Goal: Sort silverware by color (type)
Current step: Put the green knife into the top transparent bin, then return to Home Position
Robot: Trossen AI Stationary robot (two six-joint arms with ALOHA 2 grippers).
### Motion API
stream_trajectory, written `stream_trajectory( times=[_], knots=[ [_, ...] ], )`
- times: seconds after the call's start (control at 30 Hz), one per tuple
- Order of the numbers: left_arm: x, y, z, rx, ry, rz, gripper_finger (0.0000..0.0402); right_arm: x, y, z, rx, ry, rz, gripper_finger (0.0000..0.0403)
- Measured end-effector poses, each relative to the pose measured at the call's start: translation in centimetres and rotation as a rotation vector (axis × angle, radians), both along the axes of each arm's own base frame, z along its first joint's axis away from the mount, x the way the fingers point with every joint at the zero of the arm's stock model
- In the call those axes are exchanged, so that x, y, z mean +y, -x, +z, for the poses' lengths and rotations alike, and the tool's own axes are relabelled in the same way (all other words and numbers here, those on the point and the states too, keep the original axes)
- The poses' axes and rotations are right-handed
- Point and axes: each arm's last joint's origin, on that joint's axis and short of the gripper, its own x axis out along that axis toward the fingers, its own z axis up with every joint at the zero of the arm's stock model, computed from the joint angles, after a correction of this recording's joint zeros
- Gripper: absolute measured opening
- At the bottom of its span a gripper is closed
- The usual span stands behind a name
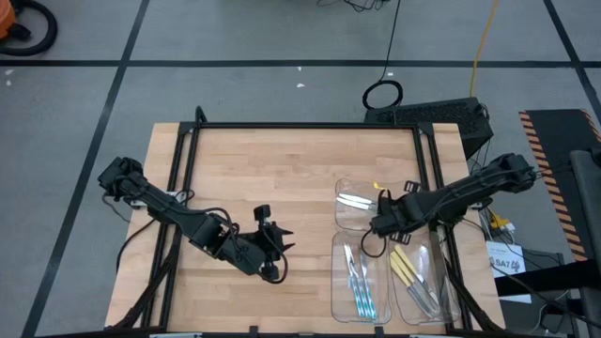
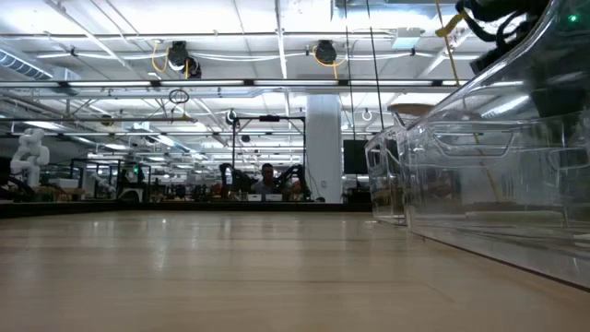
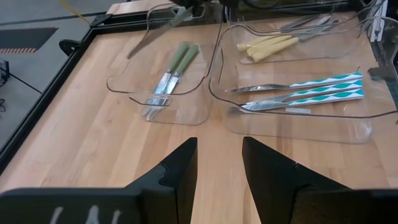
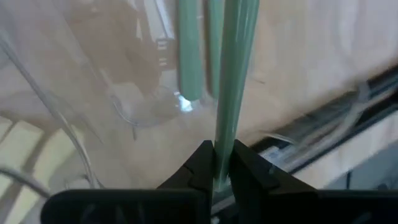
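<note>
While pinched in right gripper point(image 4: 222, 163), pale green utensil point(image 4: 235, 74): slim, straight.

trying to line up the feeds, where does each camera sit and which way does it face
High view: above the table, looking straight down; both arms show, the left gripper over bare wood, the right gripper at the clear trays.
Low view: at table-top height, looking level across the wood into the room; no gripper shows clearly.
Left wrist view: on the left arm, facing the trays past its open jaws.
Right wrist view: on the right arm, jaws shut on a green-handled utensil over a tray.
Shared: high and left wrist views both show the blue-handled utensils.
</note>
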Motion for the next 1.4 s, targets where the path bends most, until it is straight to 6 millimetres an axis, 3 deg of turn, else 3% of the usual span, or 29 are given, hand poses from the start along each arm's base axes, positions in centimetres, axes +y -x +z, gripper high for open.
stream_trajectory(
  times=[0.23,0.63,0.97,1.17,1.3,1.4],
  knots=[
    [0.0,0.0,0.0,-0.001,0.002,0.002,0.0136,-0.3,0.3,-1.8,0.001,-0.013,-0.013,0.0033],
    [0.0,0.0,0.0,-0.003,0.004,0.003,0.0136,-0.6,0.5,-2.4,0.011,-0.008,-0.027,0.0035],
    [0.0,0.0,0.0,-0.003,0.006,0.004,0.0136,-0.7,0.5,-2.4,0.002,0.026,-0.043,0.0093],
    [0.3,-0.2,0.0,-0.002,0.003,0.012,0.0136,-0.5,-0.2,-1.3,-0.047,0.020,-0.041,0.0125],
    [0.6,-0.5,0.1,-0.012,-0.031,-0.005,0.0136,0.3,-1.2,0.5,-0.157,0.070,0.009,0.0129],
    [-0.2,-1.0,0.5,-0.133,-0.091,-0.092,0.0134,1.5,-1.8,2.2,-0.292,0.139,0.089,0.0126]
  ],
)
